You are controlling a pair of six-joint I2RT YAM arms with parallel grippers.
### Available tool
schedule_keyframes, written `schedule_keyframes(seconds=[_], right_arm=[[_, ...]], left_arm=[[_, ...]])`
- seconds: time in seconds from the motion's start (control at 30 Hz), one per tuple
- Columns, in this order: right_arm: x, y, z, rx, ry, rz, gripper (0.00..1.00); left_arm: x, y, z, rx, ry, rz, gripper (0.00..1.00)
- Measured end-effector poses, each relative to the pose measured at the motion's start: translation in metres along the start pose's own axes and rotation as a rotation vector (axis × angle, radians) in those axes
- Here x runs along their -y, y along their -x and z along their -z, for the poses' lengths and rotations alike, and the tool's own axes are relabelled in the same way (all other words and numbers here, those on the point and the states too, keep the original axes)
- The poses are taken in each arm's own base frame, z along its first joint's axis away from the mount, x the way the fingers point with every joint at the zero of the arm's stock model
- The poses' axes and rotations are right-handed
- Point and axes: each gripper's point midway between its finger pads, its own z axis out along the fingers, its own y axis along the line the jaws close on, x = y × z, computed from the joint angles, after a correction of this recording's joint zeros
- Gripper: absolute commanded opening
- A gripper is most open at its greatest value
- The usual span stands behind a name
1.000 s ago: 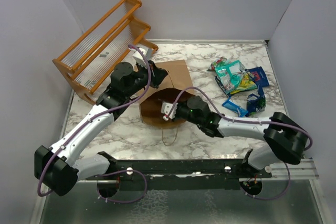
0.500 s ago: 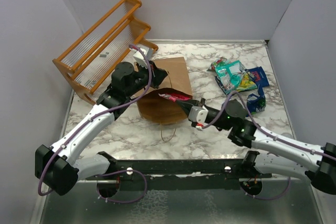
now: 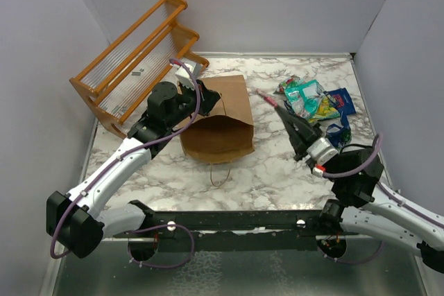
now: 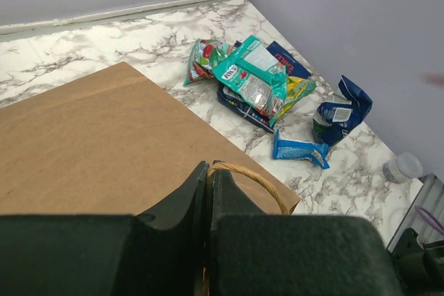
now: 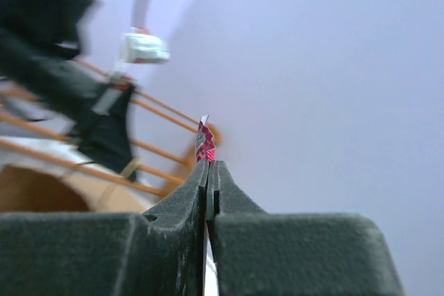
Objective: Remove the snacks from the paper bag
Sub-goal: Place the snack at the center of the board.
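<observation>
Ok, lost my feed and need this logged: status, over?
Left gripper shut on bag handle, bag on its side. Right gripper shut on red packet, held up beside snack pile. Nothing in the way.

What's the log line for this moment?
left gripper: shut on handle of paper bag | right gripper: shut on red-pink packet, held in air near snack pile | next: likely drop on pile

Lab enclosure, plain walls point(image 3: 277, 5), marble tabletop point(image 3: 270, 168)
</observation>
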Motion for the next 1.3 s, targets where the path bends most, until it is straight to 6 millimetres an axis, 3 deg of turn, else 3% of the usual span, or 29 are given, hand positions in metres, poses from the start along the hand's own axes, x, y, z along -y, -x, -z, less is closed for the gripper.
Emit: schedule_keyframes(seconds=[0.13, 0.2, 0.3, 0.37, 0.47, 0.63, 0.73, 0.83, 1.17, 1.3], right_arm=[[0.048, -0.024, 0.004, -0.133, -0.274, 0.059, 0.02], [0.064, -0.056, 0.008, -0.275, -0.414, 0.104, 0.02], [0.069, -0.111, 0.019, -0.474, -0.5, 0.14, 0.02], [0.072, -0.16, 0.04, -0.632, -0.542, 0.11, 0.02], [0.086, -0.194, 0.068, -0.746, -0.646, 0.042, 0.02], [0.082, -0.223, 0.089, -0.812, -0.731, -0.055, 0.02], [0.07, -0.242, 0.102, -0.862, -0.741, -0.092, 0.02], [0.066, -0.248, 0.108, -0.882, -0.754, -0.112, 0.02], [0.069, -0.253, 0.117, -0.905, -0.807, -0.124, 0.02], [0.068, -0.259, 0.122, -0.937, -0.815, -0.11, 0.02]], left_arm=[[0.0, 0.0, 0.0, 0.0, 0.0, 0.0, 0.0], [0.0, 0.001, 0.0, 0.0, 0.0, 0.002, 0.0], [0.004, 0.01, 0.001, 0.012, -0.004, 0.012, 0.0], [0.011, 0.027, 0.001, 0.038, -0.014, 0.026, 0.0], [0.026, 0.06, 0.004, 0.096, -0.039, 0.052, 0.0], [0.052, 0.114, 0.015, 0.208, -0.102, 0.107, 0.0], [0.055, 0.123, 0.018, 0.231, -0.111, 0.132, 0.0], [0.048, 0.114, 0.014, 0.221, -0.083, 0.16, 0.0], [-0.004, 0.048, 0.006, 0.1, 0.134, 0.211, 0.0], [-0.015, 0.048, 0.018, 0.107, 0.204, 0.177, 0.01]])
